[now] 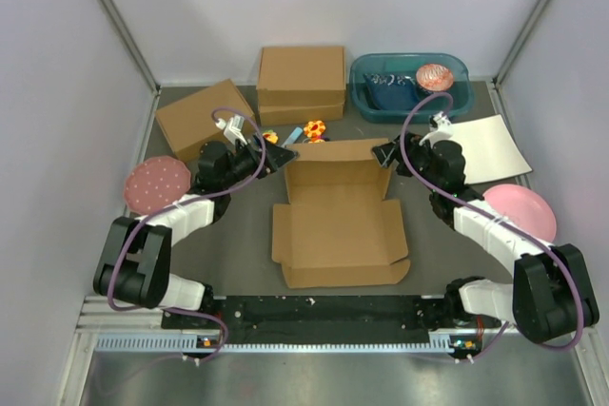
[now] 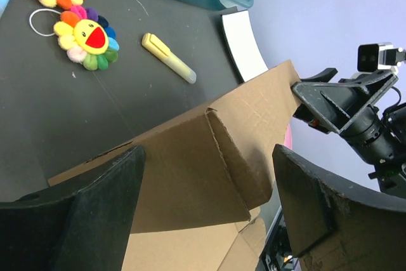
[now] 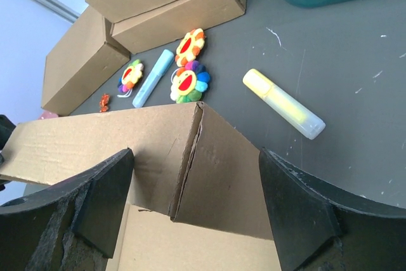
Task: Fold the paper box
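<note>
The paper box (image 1: 338, 230) lies unfolded in the middle of the table, with its back wall standing up and its side flaps spread flat. My left gripper (image 1: 285, 155) is open at the wall's back left corner. In the left wrist view that folded cardboard corner (image 2: 190, 157) sits between the wide-apart fingers (image 2: 95, 214), which do not clamp it. My right gripper (image 1: 385, 152) is open at the back right corner. In the right wrist view the corner (image 3: 222, 163) stands between its fingers (image 3: 304, 214), also unclamped.
Behind the box lie flower toys (image 1: 314, 130), a yellow highlighter (image 3: 283, 103) and a blue marker (image 3: 152, 77). Further back are an angled brown box (image 1: 205, 119), a taller brown box (image 1: 301, 83) and a teal bin (image 1: 409, 86). White paper (image 1: 490, 146) and a pink plate (image 1: 519, 208) lie right, a speckled plate (image 1: 157, 184) left.
</note>
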Robot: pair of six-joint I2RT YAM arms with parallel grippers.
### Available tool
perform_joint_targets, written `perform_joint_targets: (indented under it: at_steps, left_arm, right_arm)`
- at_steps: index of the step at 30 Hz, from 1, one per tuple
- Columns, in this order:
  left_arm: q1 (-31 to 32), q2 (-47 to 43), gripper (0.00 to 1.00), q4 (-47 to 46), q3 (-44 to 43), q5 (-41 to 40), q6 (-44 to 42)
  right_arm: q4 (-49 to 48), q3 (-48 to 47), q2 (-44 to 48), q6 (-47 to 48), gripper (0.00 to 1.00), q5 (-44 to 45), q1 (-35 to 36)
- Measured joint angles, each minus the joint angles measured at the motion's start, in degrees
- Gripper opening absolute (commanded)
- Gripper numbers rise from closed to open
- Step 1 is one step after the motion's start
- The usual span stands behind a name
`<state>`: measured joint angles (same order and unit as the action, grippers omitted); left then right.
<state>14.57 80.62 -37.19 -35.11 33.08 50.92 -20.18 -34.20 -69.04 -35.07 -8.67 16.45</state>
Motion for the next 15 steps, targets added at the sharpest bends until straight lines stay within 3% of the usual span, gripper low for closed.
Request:
perform_joint_targets:
  at_steps: [7,10,11,15]
  left_arm:
    - [0.0,-0.6,0.73,1.3,0.0,0.6,-1.7]
    - [0.0,-0.6,0.59,1.6,0.0,0.5,-2.6]
    - [0.0,-0.6,0.50,1.7,0.0,0.4,-2.9]
    - [0.0,-0.5,0.39,0.7,0.0,-0.4,-3.0]
  right_arm:
    - [0.0,0.0,0.1,0.1,0.72,-0.1,-0.1]
    - [0.0,0.0,0.1,0.3,0.66,-0.2,0.3]
    - [0.0,0.0,0.1,0.3,0.63,-0.2,0.3]
    - [0.5,0.3,0.9,0.6,0.63,-0.5,0.5]
